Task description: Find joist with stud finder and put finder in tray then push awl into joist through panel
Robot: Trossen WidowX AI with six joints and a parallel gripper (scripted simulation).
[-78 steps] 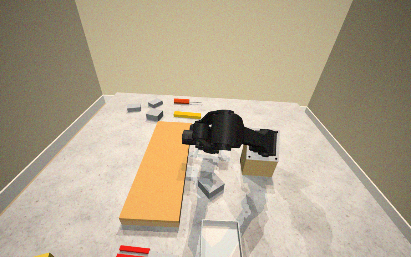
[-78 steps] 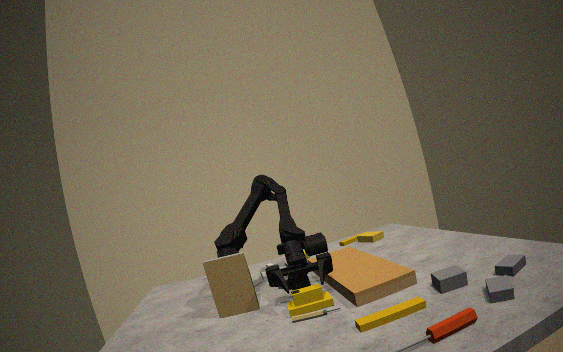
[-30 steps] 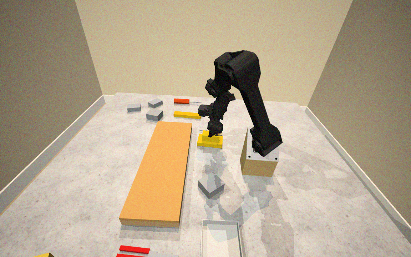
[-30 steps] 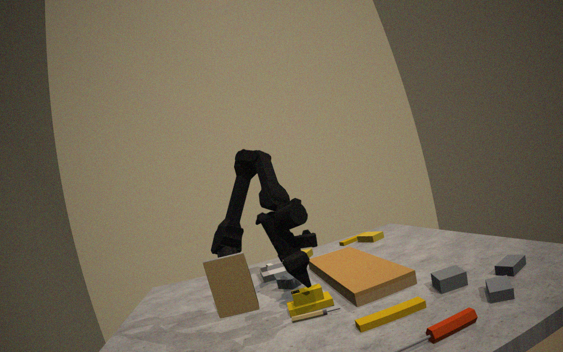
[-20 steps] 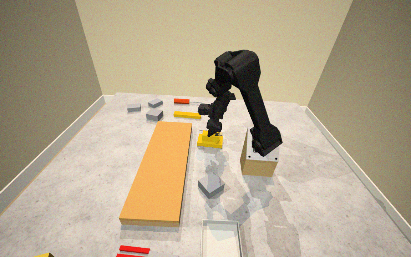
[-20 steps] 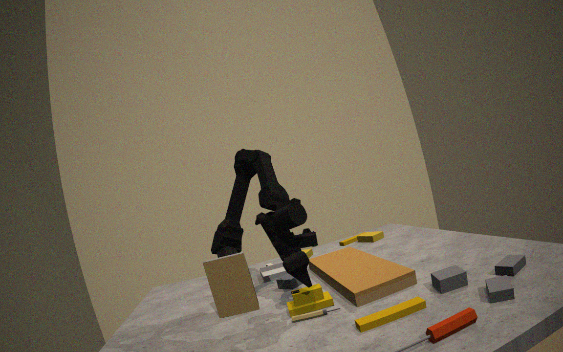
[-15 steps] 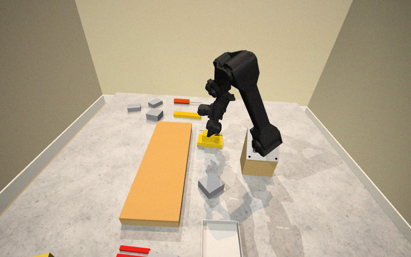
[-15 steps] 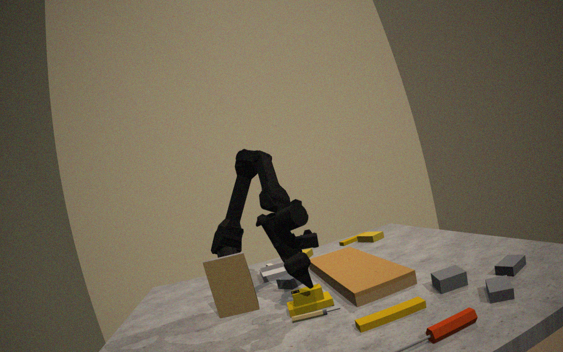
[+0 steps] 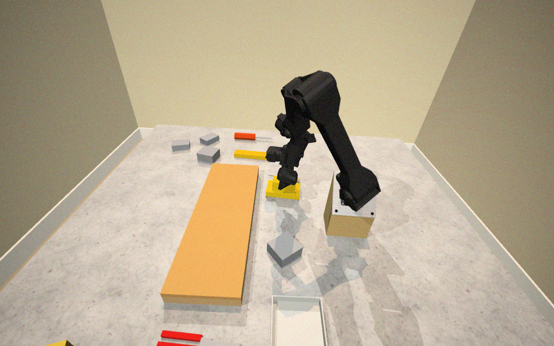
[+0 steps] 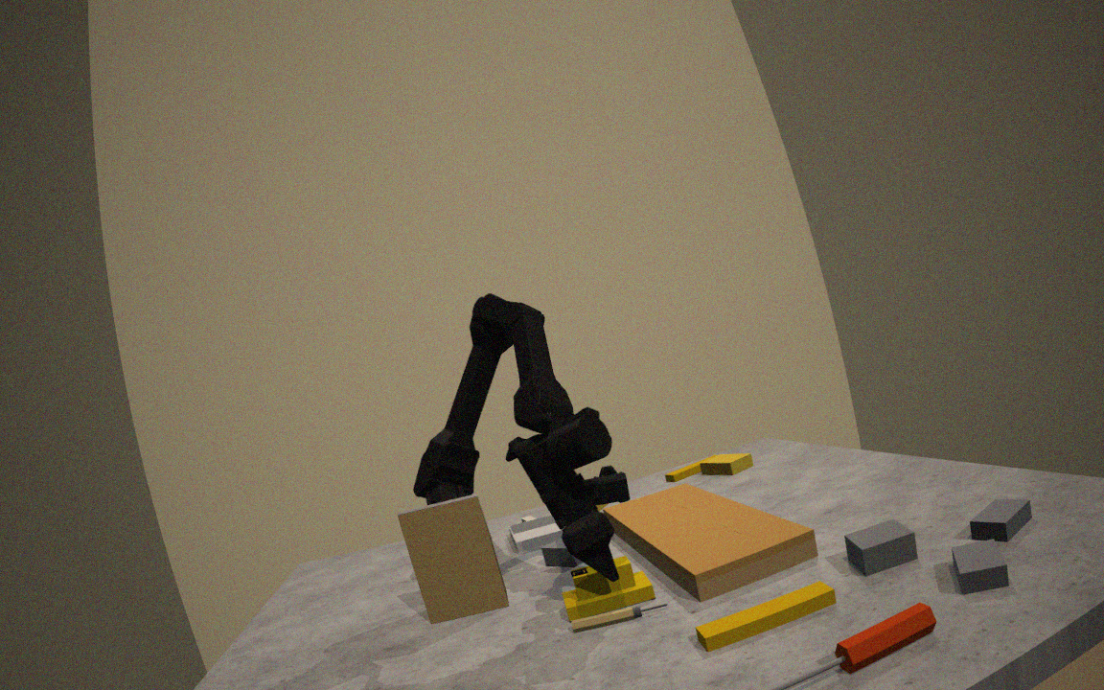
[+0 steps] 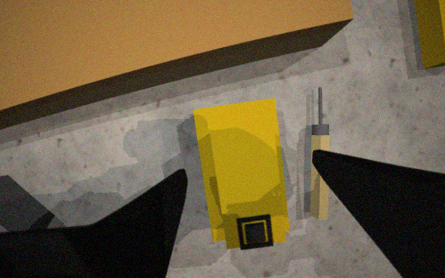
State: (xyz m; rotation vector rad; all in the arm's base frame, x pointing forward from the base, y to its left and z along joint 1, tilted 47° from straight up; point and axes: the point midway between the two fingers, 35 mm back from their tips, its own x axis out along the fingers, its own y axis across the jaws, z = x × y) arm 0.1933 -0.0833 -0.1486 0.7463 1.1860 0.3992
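Note:
The yellow stud finder (image 9: 272,194) (image 10: 608,602) (image 11: 246,185) stands on the table beside the panel's long edge. My gripper (image 9: 281,187) (image 10: 612,575) (image 11: 249,165) is open and empty over it, with one finger on each side in the wrist view. The cream-handled awl (image 10: 606,618) (image 11: 321,140) lies close beside the stud finder; the right finger overlaps its handle in the wrist view. The orange floor panel (image 9: 219,228) (image 10: 710,532) (image 11: 130,38) lies flat, and the joist under it is hidden. The white tray (image 9: 299,329) is empty in its visible part, at the front in the top view.
A grey block (image 9: 284,248) lies between stud finder and tray. Beyond the panel's far end are a yellow bar (image 9: 248,154) (image 10: 766,615), a red screwdriver (image 9: 244,136) (image 10: 887,636) and several grey blocks. Red pieces (image 9: 182,335) lie at the front. The arm's base block (image 9: 348,226) is right.

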